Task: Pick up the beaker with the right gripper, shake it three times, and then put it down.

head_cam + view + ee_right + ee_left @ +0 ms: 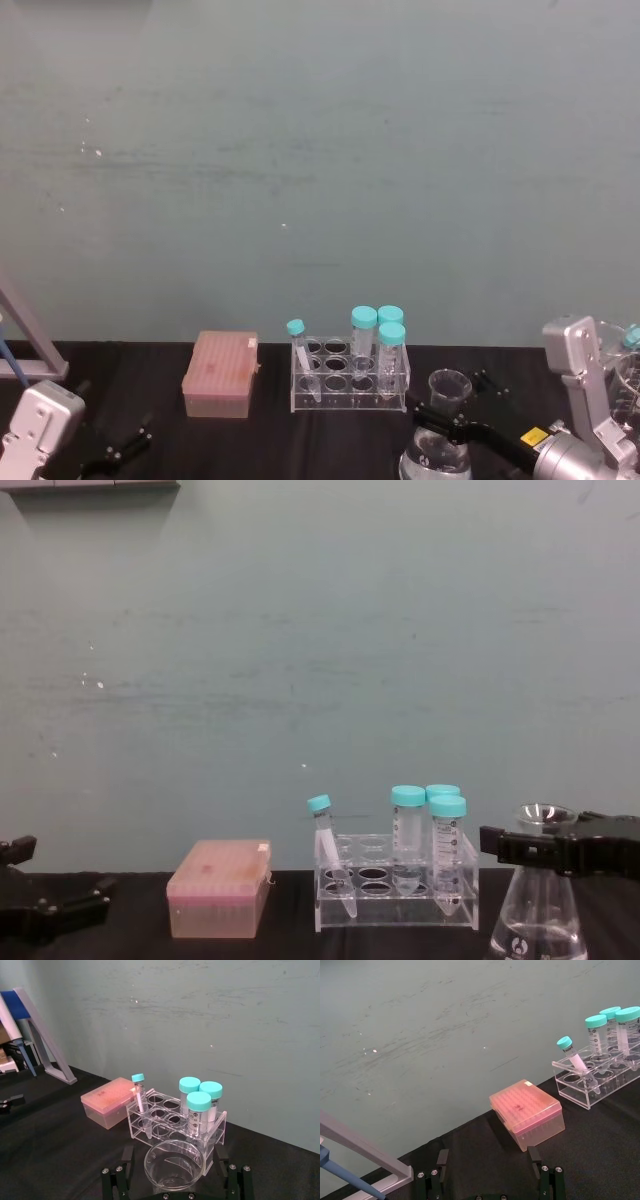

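Four teal-capped tubes (pixel 409 835) stand in one clear rack (pixel 396 895): three wide, one narrow (pixel 325 845) leaning at the rack's left end. One pink box (pixel 218 888) sits left of the rack, one beaker (pixel 538 900) right. Two grippers.

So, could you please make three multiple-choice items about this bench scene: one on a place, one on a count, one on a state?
1. Where is the pink box relative to the tube rack, as the robot sees it?
A. To its left
B. To its right
C. On top of it

2. How many teal-capped tubes stand in the rack?
A. Two
B. Four
C. Six

3. What is the right gripper doing?
A. Holding a tube
B. Lying flat on the table
C. Set around the beaker neck

Answers: 1 A, the head view shows the box on the left. 2 B, one thin, three wide. 3 C, its jaws flank the neck.
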